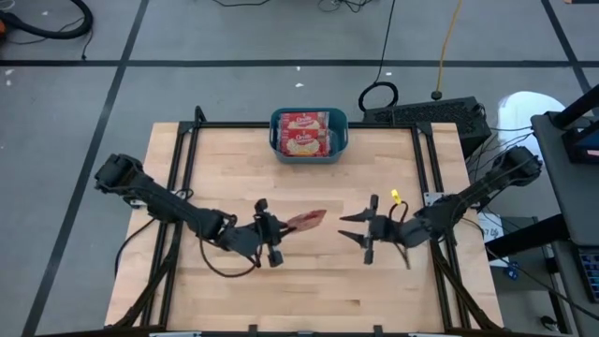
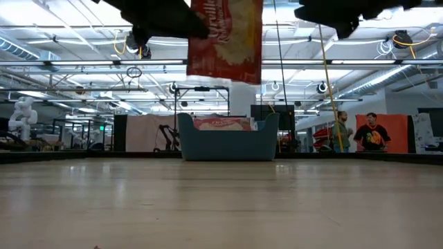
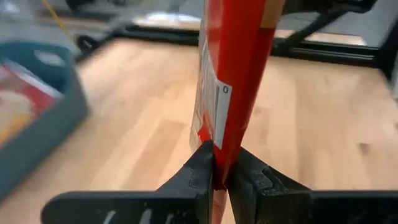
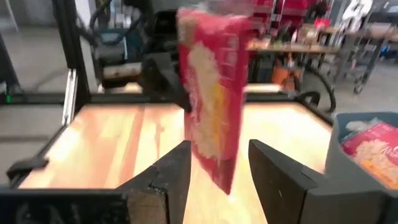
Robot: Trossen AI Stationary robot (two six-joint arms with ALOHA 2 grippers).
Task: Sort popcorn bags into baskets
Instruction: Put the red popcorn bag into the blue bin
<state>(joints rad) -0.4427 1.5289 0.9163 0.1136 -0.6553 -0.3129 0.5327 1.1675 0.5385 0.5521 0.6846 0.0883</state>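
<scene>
Left gripper sits over the middle of the table, fingers pinched tight on the edge of a red bag. The left wrist view shows that bag edge-on, rising straight out from between the two dark fingers, a white label strip along its side. In the low view the bag hangs well clear of the wood, printed face toward the camera, in front of the tub.

Right gripper is just across from it, pointing at the bag, fingers spread. From the right wrist view the bag stands between those two fingers with a gap on each side, not touching either one, and the left arm is holding it from behind.

The teal tub sits at the far edge of the table, centred, well apart from both grippers. Inside it lie more bags, red with cream labels, face up, filling the floor of the tub. The low view shows their tops peeking above the tub's wall.

Two people stand in the room beyond the table, off to one side.
</scene>
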